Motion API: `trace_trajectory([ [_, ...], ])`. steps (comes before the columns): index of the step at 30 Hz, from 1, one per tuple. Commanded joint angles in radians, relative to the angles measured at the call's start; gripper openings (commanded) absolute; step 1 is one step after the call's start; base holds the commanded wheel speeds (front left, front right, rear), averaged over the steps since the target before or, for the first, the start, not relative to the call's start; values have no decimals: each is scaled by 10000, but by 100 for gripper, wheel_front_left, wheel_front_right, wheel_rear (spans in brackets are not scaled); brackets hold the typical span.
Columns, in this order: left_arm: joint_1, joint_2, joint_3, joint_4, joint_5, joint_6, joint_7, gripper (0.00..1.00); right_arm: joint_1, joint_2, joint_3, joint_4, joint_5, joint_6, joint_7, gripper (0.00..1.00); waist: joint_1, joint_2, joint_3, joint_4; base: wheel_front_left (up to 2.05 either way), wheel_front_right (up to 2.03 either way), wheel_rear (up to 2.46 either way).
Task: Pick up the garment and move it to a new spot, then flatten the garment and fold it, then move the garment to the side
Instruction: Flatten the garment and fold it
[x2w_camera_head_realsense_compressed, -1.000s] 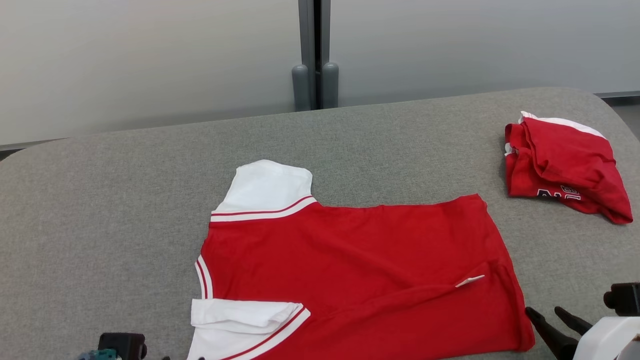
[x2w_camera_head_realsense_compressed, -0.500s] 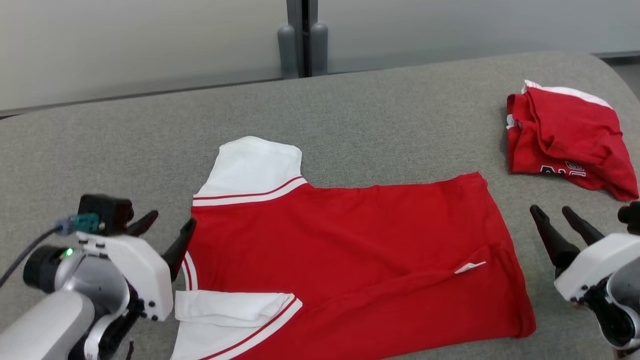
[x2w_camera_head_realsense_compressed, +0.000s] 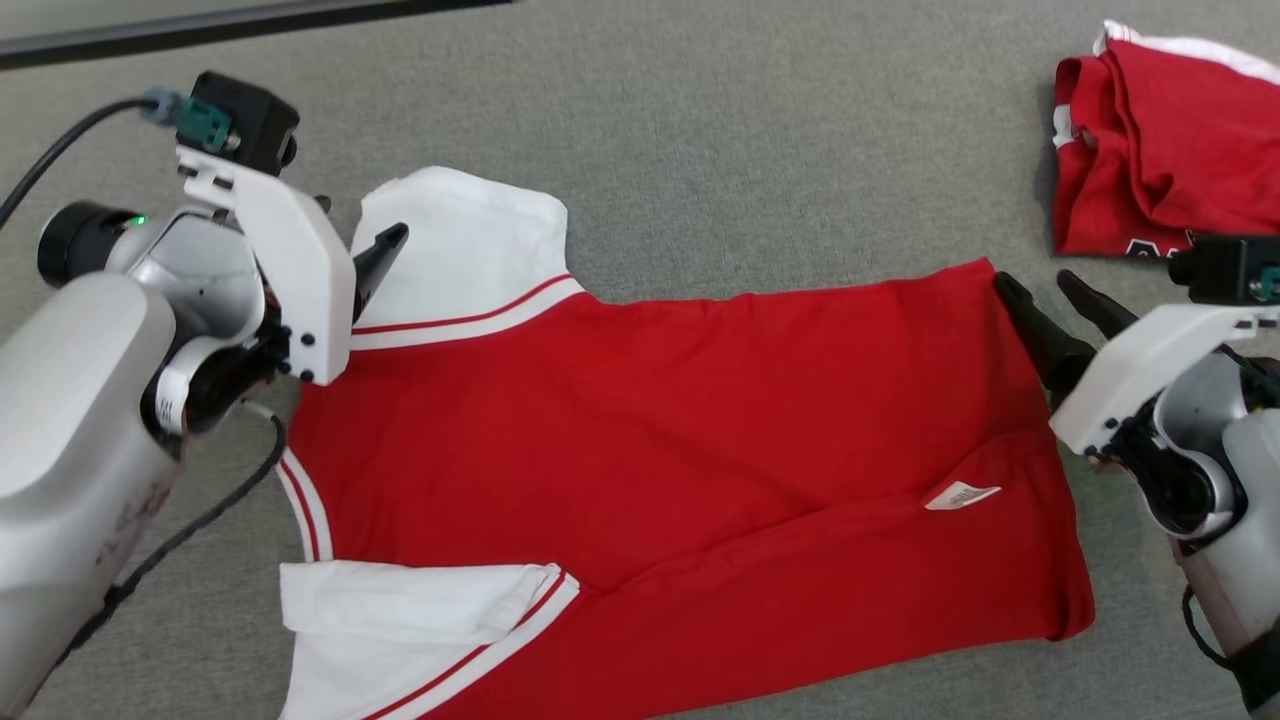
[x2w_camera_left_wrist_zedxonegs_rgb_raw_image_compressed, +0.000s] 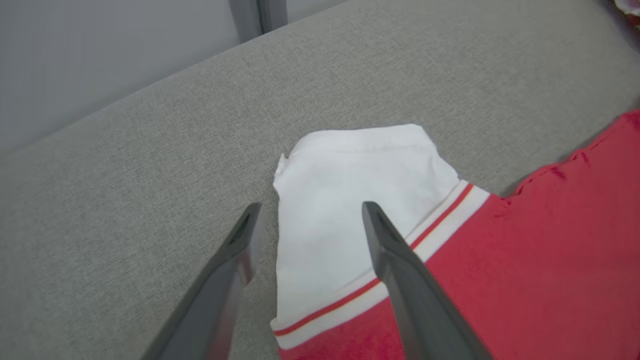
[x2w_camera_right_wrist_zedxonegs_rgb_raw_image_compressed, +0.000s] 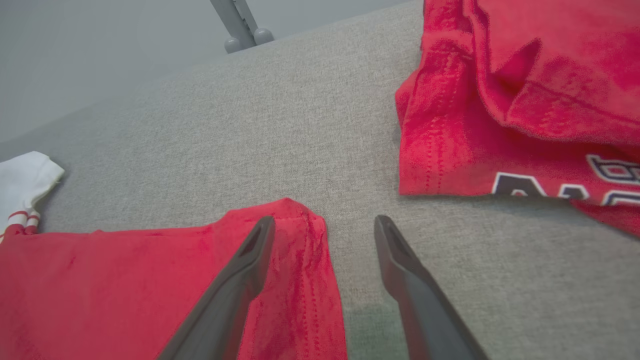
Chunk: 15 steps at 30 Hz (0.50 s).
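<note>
The garment (x2w_camera_head_realsense_compressed: 650, 440) is a red shirt with white sleeves, spread flat across the grey padded table (x2w_camera_head_realsense_compressed: 750, 130), neck end to the left. My left gripper (x2w_camera_head_realsense_compressed: 360, 225) hovers open at the far white sleeve (x2w_camera_head_realsense_compressed: 470, 240). In the left wrist view its fingers (x2w_camera_left_wrist_zedxonegs_rgb_raw_image_compressed: 235, 260) straddle the left edge of that sleeve (x2w_camera_left_wrist_zedxonegs_rgb_raw_image_compressed: 350, 170) with nothing gripped. My right gripper (x2w_camera_head_realsense_compressed: 1040, 290) stands open at the far hem corner. In the right wrist view, one of the right gripper's (x2w_camera_right_wrist_zedxonegs_rgb_raw_image_compressed: 325, 222) fingers lies over the red corner (x2w_camera_right_wrist_zedxonegs_rgb_raw_image_compressed: 295, 215) and the other over bare table.
A second red garment (x2w_camera_head_realsense_compressed: 1160, 130), folded, with dark lettering, lies at the far right, close to my right gripper; it also shows in the right wrist view (x2w_camera_right_wrist_zedxonegs_rgb_raw_image_compressed: 525, 100). A small white label (x2w_camera_head_realsense_compressed: 960, 495) sticks up from the shirt. The table's far edge (x2w_camera_head_realsense_compressed: 250, 25) runs along the top.
The head camera has tilted down. Both arms have come up from the near edge to the shirt's far sleeve and far hem corner. Both grippers stay open.
</note>
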Motion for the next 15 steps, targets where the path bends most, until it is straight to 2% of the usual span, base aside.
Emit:
trace_trajectory([
  [1, -277, -8, -38, 223, 97, -99, 99, 100, -187, 0, 143, 15, 145, -3, 99, 100, 0, 0, 283, -153, 0, 0, 0],
  [5, -1068, -305, -221, 1232, 105, -489, 594, 100, -674, -127, 876, 34, 520, -3, 209, 100, 0, 0, 591, -329, 0, 0, 0],
  [9, -1561, -509, -247, 2172, 40, -650, 843, 100, -1059, -143, 1491, 88, 793, -3, 78, 100, 0, 0, 813, -528, 0, 0, 0],
  [12, -1786, -675, -253, 2699, -98, -807, 1006, 100, -1231, -137, 1962, 79, 1037, -3, 58, 87, 0, 0, 867, -614, 0, 0, 0],
  [13, -1839, -692, -273, 2846, -86, -844, 1028, 100, -1297, -146, 2114, 97, 1106, -3, 8, 76, 0, 0, 866, -636, 0, 0, 0],
  [14, -1865, -733, -295, 2983, -90, -885, 1022, 100, -1345, -153, 2244, 122, 1176, -3, -32, 51, 0, 0, 859, -652, 0, 0, 0],
  [15, -1888, -786, -283, 3100, -132, -918, 966, 92, -1388, -157, 2356, 160, 1247, -3, -90, 45, 0, 0, 849, -664, 0, 0, 0],
])
